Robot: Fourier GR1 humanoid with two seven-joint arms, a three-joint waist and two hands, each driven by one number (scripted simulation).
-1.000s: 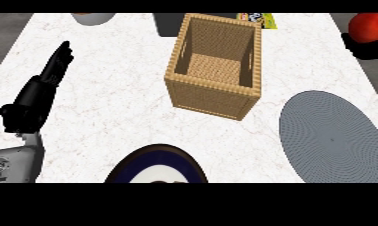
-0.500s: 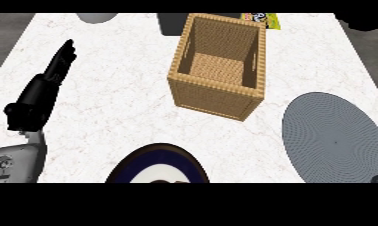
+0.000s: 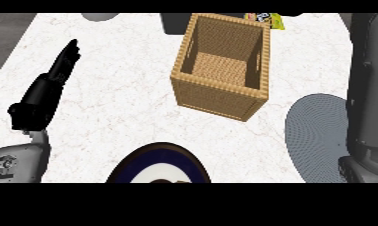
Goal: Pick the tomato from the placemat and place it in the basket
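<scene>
The woven basket (image 3: 221, 95) stands upright in the middle of the counter, and its inside shows nothing. The grey oval placemat (image 3: 314, 135) lies to its right with nothing on its visible part. No tomato shows in the head view. My left hand (image 3: 44, 95) rests open at the left edge, its straight fingers pointing up and away. Of my right arm only the grey forearm (image 3: 363, 90) shows. It runs up the right edge and covers part of the placemat. The right hand itself lies outside the picture.
A dark blue plate (image 3: 125, 167) with a white centre lies at the lower edge, in front of the basket. Along the far edge are a grey round object (image 3: 100, 16), a dark grey item (image 3: 173, 22) and a yellow packet (image 3: 272, 20).
One second ago the red tomato showed at the upper right corner above a dark hand; it has left the view. The right forearm now fills the right edge. The left hand is still.
</scene>
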